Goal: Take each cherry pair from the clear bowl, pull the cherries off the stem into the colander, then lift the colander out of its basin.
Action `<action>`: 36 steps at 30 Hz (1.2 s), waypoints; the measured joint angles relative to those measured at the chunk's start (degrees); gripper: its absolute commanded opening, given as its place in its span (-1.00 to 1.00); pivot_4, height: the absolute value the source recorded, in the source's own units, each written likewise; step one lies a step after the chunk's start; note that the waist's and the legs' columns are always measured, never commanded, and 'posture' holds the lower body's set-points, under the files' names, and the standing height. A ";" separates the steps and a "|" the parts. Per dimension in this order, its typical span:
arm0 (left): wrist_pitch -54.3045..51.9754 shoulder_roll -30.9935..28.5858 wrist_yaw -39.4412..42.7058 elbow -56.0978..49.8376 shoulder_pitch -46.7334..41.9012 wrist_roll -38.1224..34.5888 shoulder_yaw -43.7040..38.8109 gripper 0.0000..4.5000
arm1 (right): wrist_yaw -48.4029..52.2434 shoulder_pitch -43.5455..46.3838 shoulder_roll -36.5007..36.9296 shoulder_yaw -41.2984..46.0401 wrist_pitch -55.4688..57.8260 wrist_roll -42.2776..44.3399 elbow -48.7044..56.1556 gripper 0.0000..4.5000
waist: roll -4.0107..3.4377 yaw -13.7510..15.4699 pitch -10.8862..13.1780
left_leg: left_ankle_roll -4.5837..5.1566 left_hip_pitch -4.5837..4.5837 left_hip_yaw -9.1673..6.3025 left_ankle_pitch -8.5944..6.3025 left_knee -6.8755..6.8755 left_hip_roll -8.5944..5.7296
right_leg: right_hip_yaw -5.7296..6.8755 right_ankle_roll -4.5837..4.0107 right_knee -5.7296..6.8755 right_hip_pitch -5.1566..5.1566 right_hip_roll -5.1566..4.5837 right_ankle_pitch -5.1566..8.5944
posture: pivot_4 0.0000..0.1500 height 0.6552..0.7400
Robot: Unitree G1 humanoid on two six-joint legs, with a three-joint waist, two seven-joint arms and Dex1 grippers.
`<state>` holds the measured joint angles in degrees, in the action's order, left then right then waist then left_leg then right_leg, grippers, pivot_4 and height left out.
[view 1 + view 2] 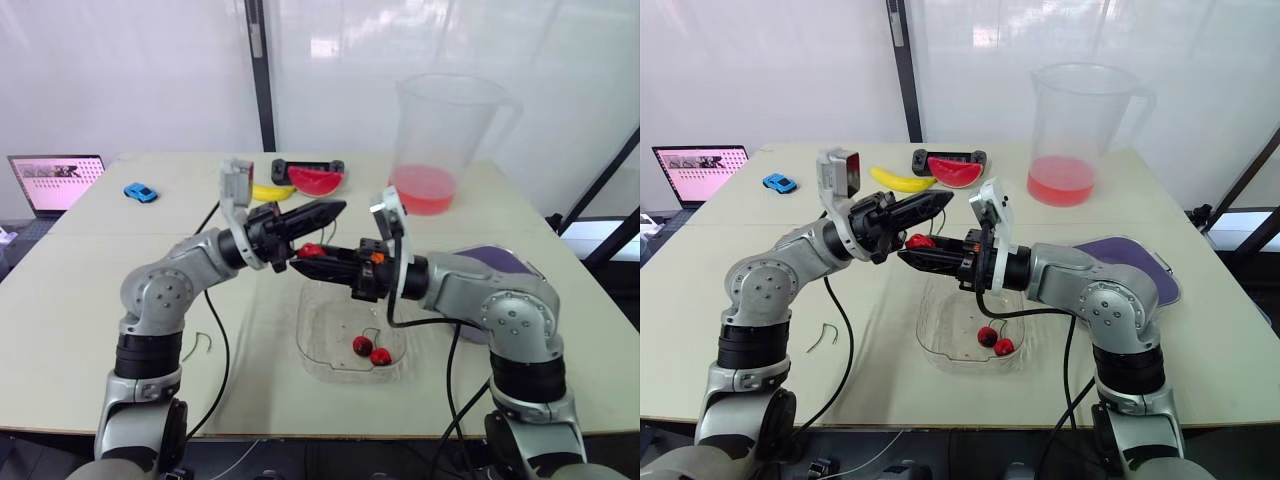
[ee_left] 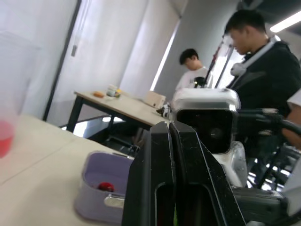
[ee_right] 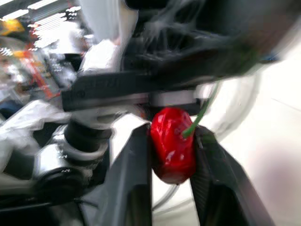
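A red cherry is pinched between the fingers of my right gripper, held above the far rim of the clear bowl. Its green stem runs up toward my left gripper, which is shut just above and seems to hold the stem. One more cherry pair lies in the bowl. The purple colander in its basin sits to the right behind my right arm, with a cherry inside.
A big clear pitcher with red liquid stands at the back right. A watermelon slice, banana, black controller, blue toy car and laptop lie along the back. People stand beyond the table.
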<state>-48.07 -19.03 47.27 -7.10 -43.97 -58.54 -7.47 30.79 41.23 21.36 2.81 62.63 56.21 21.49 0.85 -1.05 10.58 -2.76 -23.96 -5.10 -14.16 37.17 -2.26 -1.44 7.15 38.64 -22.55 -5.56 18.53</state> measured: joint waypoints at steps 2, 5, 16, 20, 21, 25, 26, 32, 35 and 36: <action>-0.03 0.21 -0.01 0.00 0.00 -0.02 0.08 -1.00 | 0.19 -0.03 0.48 -0.08 -0.30 -0.34 -0.26 -0.75 | 0.00 -0.09 0.00 | 0.00 0.00 0.00 0.00 -0.01 0.00 | -0.01 0.00 0.01 -0.01 0.00 0.00 | 1.00 1.00; -0.22 0.22 -0.04 0.00 0.00 -0.03 0.08 -1.00 | 0.73 -0.29 2.00 -0.10 -0.62 -0.48 -0.26 -0.75 | 0.00 -0.11 0.00 | 0.00 0.00 0.00 0.00 -0.03 0.00 | 0.00 0.00 0.01 -0.02 0.02 0.00 | 1.00 1.00; -0.93 -0.26 0.13 0.06 0.02 -0.21 0.81 -1.00 | 9.67 -5.82 14.53 -8.45 -1.32 -4.98 3.51 -0.75 | 0.00 -0.04 0.00 | 0.05 0.00 0.01 -0.03 -0.01 0.00 | 0.00 0.00 -0.02 0.00 0.01 0.00 | 1.00 1.00; -0.51 -0.31 0.07 0.05 0.02 -0.26 0.79 -1.00 | 11.38 -6.55 17.46 -7.86 -1.37 -5.25 5.32 -0.75 | 0.00 0.02 0.00 | 0.06 0.00 0.00 -0.03 -0.01 0.00 | 0.00 0.00 -0.03 0.01 0.02 0.00 | 1.00 1.00; -0.40 -0.40 0.07 0.05 0.02 -0.27 0.70 -1.00 | 11.67 -6.72 18.06 -7.31 -1.36 -5.19 5.43 -0.75 | 0.00 0.04 0.01 | 0.06 0.00 0.00 -0.03 -0.01 0.00 | 0.00 0.00 -0.03 0.02 0.02 0.00 | 1.00 1.00; -0.31 -0.95 0.04 0.04 0.04 -0.39 -0.07 -1.00 | 13.01 -6.74 20.95 -3.86 -1.22 -3.68 5.30 -0.75 | 0.01 0.10 0.01 | 0.06 0.00 0.01 -0.04 0.00 0.00 | 0.00 0.00 -0.05 0.03 0.01 0.00 | 1.00 1.00; -0.31 -1.20 0.03 0.03 0.08 -0.41 -0.15 -1.00 | 13.88 -6.69 22.93 -2.60 -1.19 -3.49 5.01 -0.75 | 0.01 0.23 0.01 | 0.07 0.00 0.01 -0.04 0.01 0.00 | 0.00 0.00 -0.07 0.05 0.00 0.00 | 1.00 1.00; -0.24 -4.63 0.04 -0.31 2.35 -0.38 -1.37 -1.00 | 21.33 -7.48 40.75 4.48 -6.67 -10.61 -4.72 -0.75 | 0.01 0.31 0.01 | 0.19 0.00 0.14 -0.11 0.01 -0.01 | 0.01 0.00 -0.19 0.10 0.00 0.00 | 1.00 1.00; -0.18 -6.69 0.20 -0.71 4.34 -0.14 -2.31 -1.00 | 26.78 -11.25 49.10 4.16 -14.37 -18.65 -12.01 -0.75 | 0.01 0.21 0.01 | 0.20 0.01 0.26 -0.11 -0.02 0.01 | 0.01 0.00 -0.20 0.10 0.02 0.00 | 1.00 1.00; -0.12 -7.51 0.36 -1.01 5.14 0.06 -2.49 -1.00 | 28.53 -12.48 51.29 3.57 -17.24 -21.63 -14.79 -0.75 | 0.00 0.12 0.01 | 0.20 0.01 0.28 -0.11 -0.03 0.01 | -0.01 0.00 -0.20 0.09 0.02 0.00 | 1.00 1.00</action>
<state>-48.19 -26.54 47.63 -8.10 -38.83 -58.48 -9.95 59.33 28.75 72.64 6.38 45.39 34.58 6.69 0.85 -0.94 10.59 -2.56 -23.95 -4.82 -14.27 37.14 -2.25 -1.45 7.15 38.45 -22.45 -5.54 18.53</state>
